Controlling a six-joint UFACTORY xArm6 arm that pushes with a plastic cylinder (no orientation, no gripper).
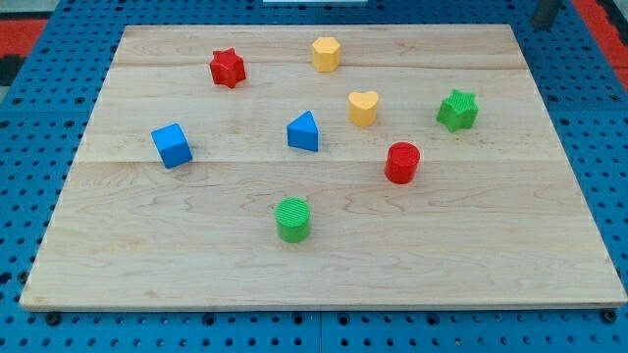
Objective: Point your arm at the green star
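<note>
The green star [457,110] sits on the wooden board [442,255] at the view's right, in the upper half. Only the lower end of the dark rod shows, at the view's top right corner. My tip [539,24] is just beyond the board's top right corner, above and to the right of the green star and well apart from it. It touches no block.
A yellow heart [363,108] lies left of the green star and a red cylinder [401,163] below-left of it. Further left are a yellow hexagon [326,53], red star [227,68], blue triangle [304,131], blue cube [172,145] and green cylinder [292,219].
</note>
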